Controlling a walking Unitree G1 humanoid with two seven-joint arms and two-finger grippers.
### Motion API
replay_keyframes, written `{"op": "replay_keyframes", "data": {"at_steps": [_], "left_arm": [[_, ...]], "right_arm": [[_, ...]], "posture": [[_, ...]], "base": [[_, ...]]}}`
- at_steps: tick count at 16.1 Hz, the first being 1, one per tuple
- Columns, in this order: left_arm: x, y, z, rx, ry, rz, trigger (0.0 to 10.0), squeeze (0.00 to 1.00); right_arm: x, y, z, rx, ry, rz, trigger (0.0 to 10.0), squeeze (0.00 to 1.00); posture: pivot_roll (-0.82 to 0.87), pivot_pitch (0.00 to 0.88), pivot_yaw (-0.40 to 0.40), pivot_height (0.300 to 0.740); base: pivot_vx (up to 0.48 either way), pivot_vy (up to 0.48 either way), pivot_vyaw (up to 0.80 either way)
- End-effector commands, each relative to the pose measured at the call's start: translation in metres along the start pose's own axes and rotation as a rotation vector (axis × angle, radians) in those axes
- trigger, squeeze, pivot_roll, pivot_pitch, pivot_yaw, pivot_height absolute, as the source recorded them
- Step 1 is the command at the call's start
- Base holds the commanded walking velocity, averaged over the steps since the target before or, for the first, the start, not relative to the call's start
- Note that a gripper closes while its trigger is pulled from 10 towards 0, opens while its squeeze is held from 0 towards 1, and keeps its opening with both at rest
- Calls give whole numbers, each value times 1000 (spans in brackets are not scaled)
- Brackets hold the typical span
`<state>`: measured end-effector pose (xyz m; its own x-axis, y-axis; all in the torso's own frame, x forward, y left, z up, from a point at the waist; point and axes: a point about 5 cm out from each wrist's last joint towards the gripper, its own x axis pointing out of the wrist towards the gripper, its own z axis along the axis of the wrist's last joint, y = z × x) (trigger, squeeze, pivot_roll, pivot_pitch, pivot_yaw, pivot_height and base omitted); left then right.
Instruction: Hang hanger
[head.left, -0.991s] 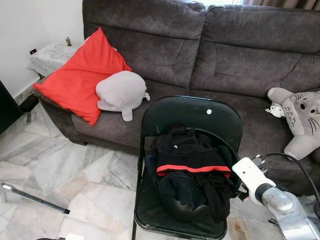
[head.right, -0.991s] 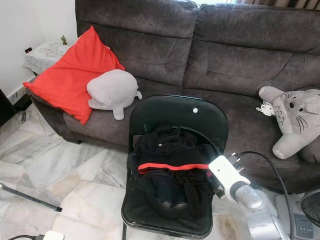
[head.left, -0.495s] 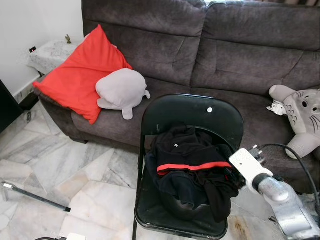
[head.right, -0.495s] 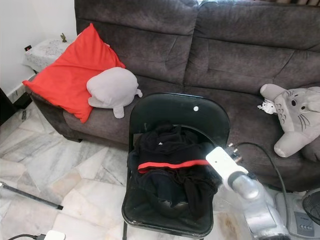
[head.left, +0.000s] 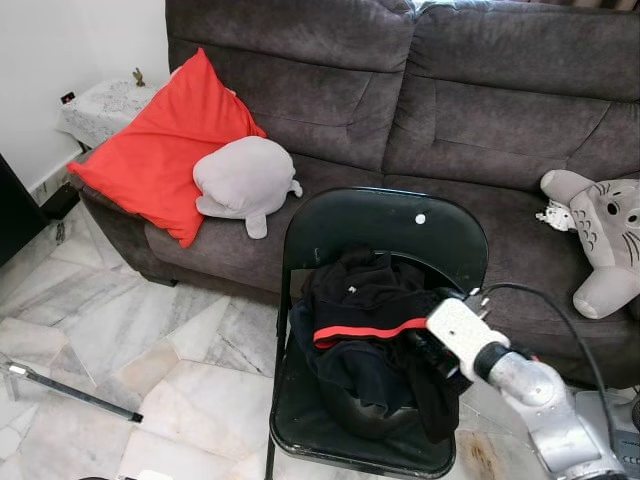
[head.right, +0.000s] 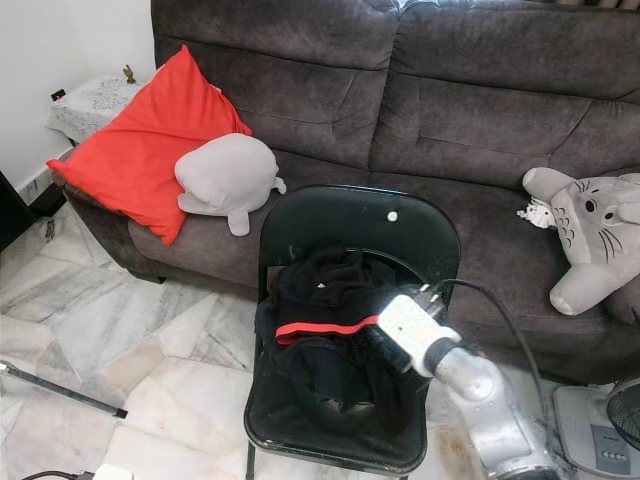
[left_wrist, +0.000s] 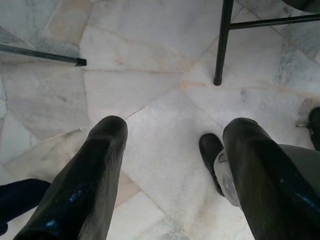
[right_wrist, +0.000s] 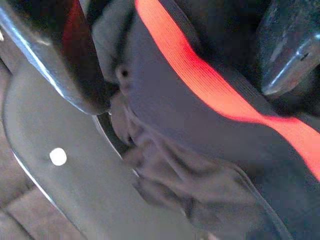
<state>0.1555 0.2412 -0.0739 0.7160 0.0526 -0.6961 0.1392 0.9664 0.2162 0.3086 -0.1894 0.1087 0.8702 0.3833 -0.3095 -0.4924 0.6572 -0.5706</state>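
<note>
Left end effector (left_wrist: 165, 170) hung idle over the marble floor (left_wrist: 150, 90), its two black fingers spread apart with nothing between them, well apart from the work. Further right stood the black folding chair (head.left: 380, 225), and on its seat lay a heap of black clothing with a red stripe (head.left: 375, 335). No hanger could be told apart from that heap; if one was there, the cloth hid it. At the heap's right edge was the right end effector (right_wrist: 175, 60), the nearer arm by far. Its wrist view showed the fingers set apart, one on each side of the red stripe, not yet clamped on it. Judged from this, the garment lay straight ahead of that end effector, the stripe running crosswise between the fingers.
</note>
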Motion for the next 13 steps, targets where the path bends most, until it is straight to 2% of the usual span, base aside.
{"op": "replay_keyframes", "data": {"at_steps": [1, 4, 5, 7, 10, 13], "left_arm": [[-3, 1, -9, 3, 44, -1, 10000, 0], [-3, -1, -9, 4, 45, -8, 10000, 0], [-3, -2, -10, 2, 48, -13, 10000, 0], [-3, -2, -10, 1, 51, -15, 10000, 0], [-3, -2, -11, -2, 61, -27, 10000, 0], [-3, -3, -12, -3, 64, -33, 10000, 0]], "right_arm": [[-1, 3, 3, -15, -26, 4, 10000, 0], [2, -4, -3, -22, 11, -72, 10000, 0], [1, -11, -17, -2, 105, -147, 10000, 0], [-1, -17, -27, 11, 174, -200, 10000, 0], [-4, -18, -37, 30, 239, -226, 10000, 0], [-4, -16, -41, 38, 260, -227, 10000, 0]], "posture": [[-50, 118, 16, 740], [-48, 115, 16, 740], [-48, 113, 17, 740], [-49, 112, 17, 740], [-47, 111, 18, 740], [-48, 113, 20, 740]], "base": [[0, 0, 0], [0, 0, 0], [0, 0, 0], [0, 0, 0], [0, 0, 0], [0, 0, 0]]}}
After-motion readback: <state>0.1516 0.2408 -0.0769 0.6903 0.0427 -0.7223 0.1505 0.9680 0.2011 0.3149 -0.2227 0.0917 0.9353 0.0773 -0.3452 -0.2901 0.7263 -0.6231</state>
